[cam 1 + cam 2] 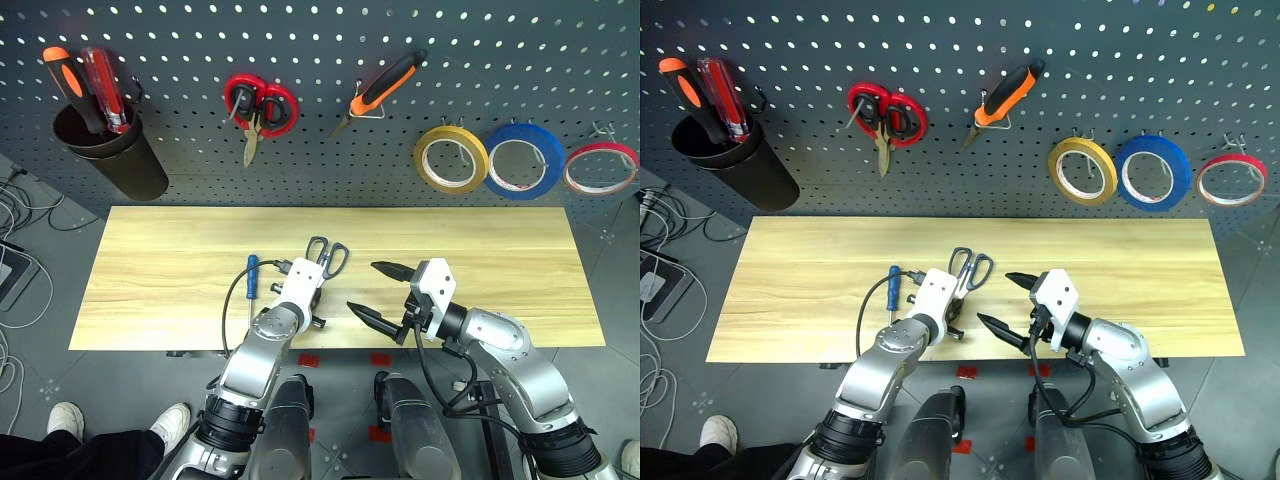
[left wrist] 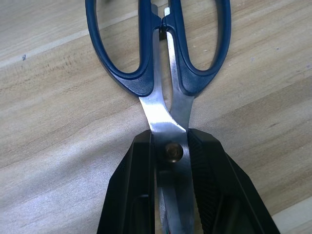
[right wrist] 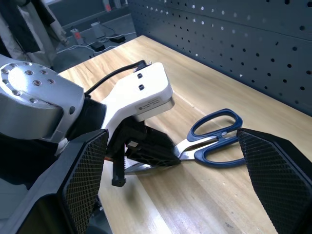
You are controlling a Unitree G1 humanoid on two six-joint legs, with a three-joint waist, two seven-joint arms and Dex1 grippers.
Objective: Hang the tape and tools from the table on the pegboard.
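Note:
Scissors point(image 1: 329, 257) with dark blue handles lie flat on the light wood table point(image 1: 160, 270) near its front edge. My left gripper point(image 1: 316, 288) is shut on the scissors' blades at the pivot screw point(image 2: 171, 151), handles pointing away toward the pegboard point(image 1: 180, 200). My right gripper point(image 1: 369, 290) hovers open just right of the scissors, holding nothing. A small blue-handled screwdriver point(image 1: 251, 281) lies on the table left of my left wrist. The yellow-tan tape point(image 1: 451, 158) and the orange-and-black knife point(image 1: 385, 88) hang on the pegboard.
On the pegboard hang red-handled scissors point(image 1: 260, 108), a blue roll point(image 1: 526, 160), a thin red roll point(image 1: 601, 167) and a black cup point(image 1: 112, 152) holding orange and red screwdrivers. Cables lie on the floor at left. A person's shoes point(image 1: 70, 420) stand at the lower left.

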